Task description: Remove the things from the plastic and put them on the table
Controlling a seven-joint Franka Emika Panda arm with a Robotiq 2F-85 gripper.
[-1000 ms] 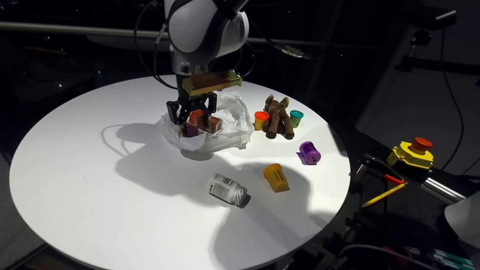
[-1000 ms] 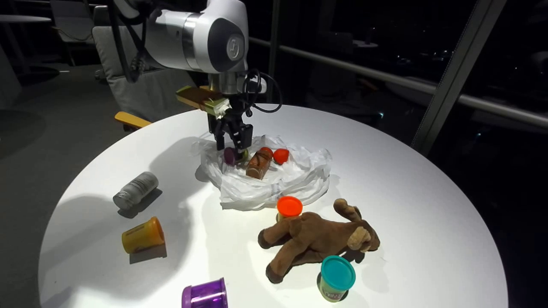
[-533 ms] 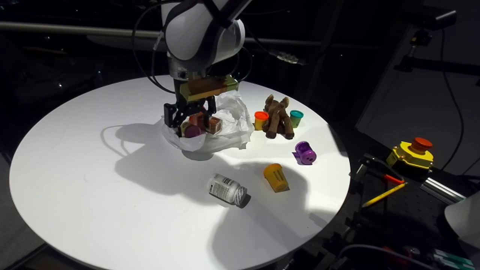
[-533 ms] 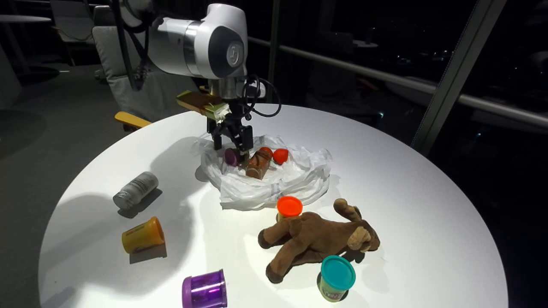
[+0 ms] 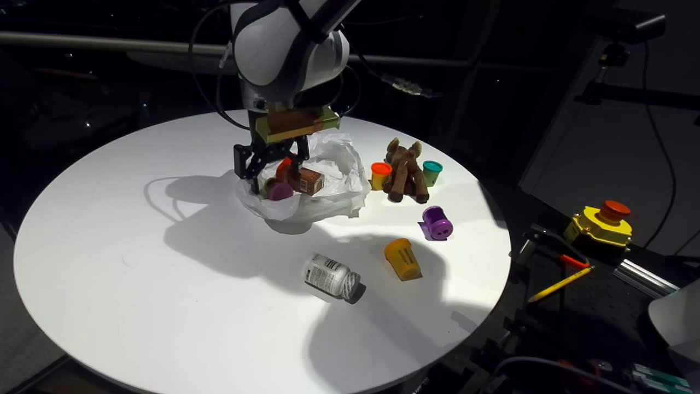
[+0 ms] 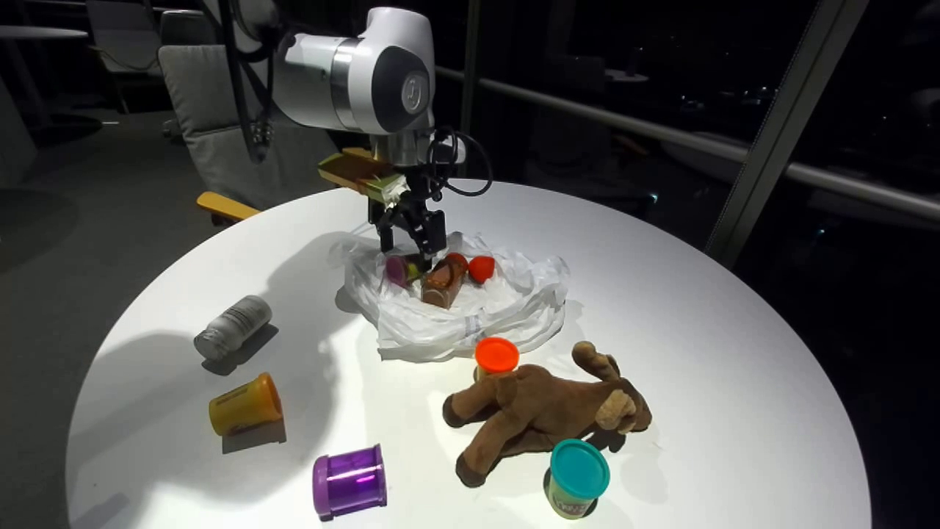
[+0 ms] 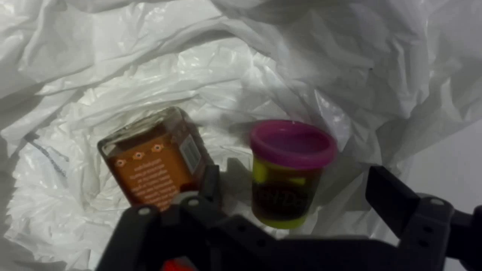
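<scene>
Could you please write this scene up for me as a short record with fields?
Surface: round white table
Container: whitish plastic bag, spread open
Inside: pink-lidded tub, brown box, red item
Grasp: fingers open, holding nothing; the pink-lidded tub shows between them
Upright: orange-lidded tub, teal-lidded tub
On their sides: yellow-orange tub, purple container, white bottle
Soft toy: brown plush animal, between the upright tubs

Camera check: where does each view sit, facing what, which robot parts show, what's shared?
Wrist view: above the gripper, looking down into the bag; only the gripper shows, at bottom.
Exterior view: on the side by the silver bottle, looking down across the table; arm and gripper show.
Exterior view: on the side by the teal tub, looking toward the bag; arm and gripper show.
Shared by both exterior views: bag, silver bottle, teal tub.
</scene>
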